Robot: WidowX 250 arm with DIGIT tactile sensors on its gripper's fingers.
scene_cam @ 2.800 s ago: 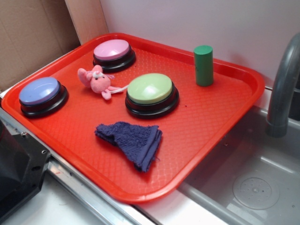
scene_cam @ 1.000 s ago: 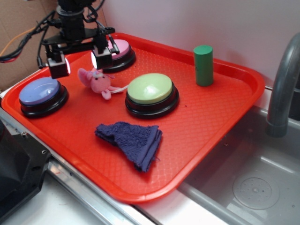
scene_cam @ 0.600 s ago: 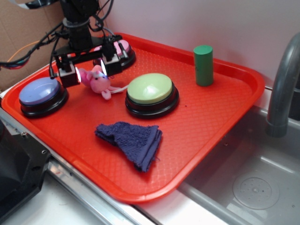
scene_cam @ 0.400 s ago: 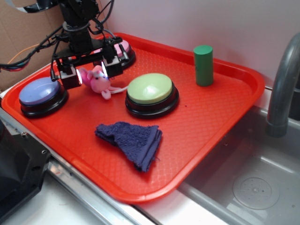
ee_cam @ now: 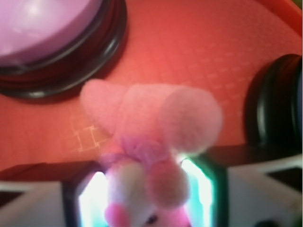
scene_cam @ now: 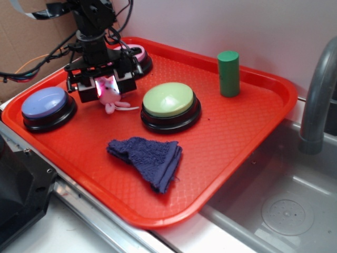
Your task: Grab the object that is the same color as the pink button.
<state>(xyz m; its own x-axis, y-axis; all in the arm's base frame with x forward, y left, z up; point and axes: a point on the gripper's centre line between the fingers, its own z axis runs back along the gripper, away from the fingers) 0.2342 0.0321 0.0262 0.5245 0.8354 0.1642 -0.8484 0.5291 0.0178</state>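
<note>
In the exterior view, the black robot gripper (scene_cam: 105, 86) stands low over the red plastic tray (scene_cam: 247, 137), its two fingers (scene_cam: 125, 83) closed in on either side of the small pink plush animal toy (scene_cam: 109, 92), which lies on the tray between the blue-topped button (scene_cam: 46, 106), the pale pink domed button (scene_cam: 136, 57) and the green-topped button (scene_cam: 169, 105). A dark blue cloth (scene_cam: 149, 156) lies nearer the front, a green cylinder (scene_cam: 229, 73) toward the back. In the wrist view, the blurred toy (ee_cam: 151, 142) fills the gap between the lit finger pads (ee_cam: 201, 189), with the pink button (ee_cam: 47, 28) beyond.
</note>
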